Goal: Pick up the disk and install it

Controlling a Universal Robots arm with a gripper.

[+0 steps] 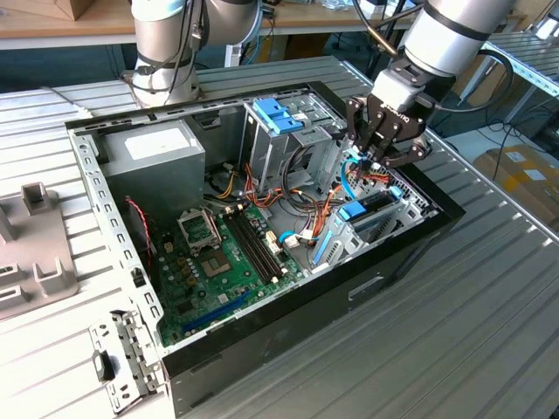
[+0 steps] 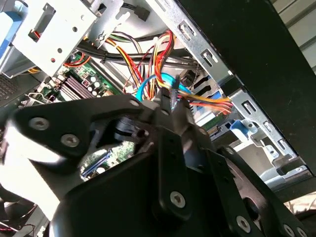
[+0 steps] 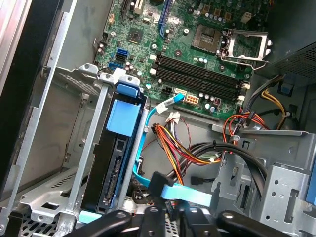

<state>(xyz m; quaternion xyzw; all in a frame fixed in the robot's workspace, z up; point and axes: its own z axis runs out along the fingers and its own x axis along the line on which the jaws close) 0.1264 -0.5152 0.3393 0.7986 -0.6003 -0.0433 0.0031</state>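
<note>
My black multi-link gripper (image 1: 382, 148) hangs inside the open black desktop computer case (image 1: 410, 240), fingers pinched together on a flat light-blue data cable (image 3: 185, 193) and its black connector. Just below my fingertips, the dark rectangular disk (image 3: 112, 170) with blue plastic tabs sits upright in the silver metal drive bay (image 3: 81, 163). Beside them spills a bundle of red, yellow and orange wires (image 2: 160, 47). Farther off lies the green motherboard (image 3: 197, 49); beyond it, the large grey power-supply box (image 1: 157, 153).

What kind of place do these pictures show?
Probably a robotics lab or workshop: an open computer case lies on a ribbed metal table, workbenches stand behind, and cardboard boxes sit on the floor.
</note>
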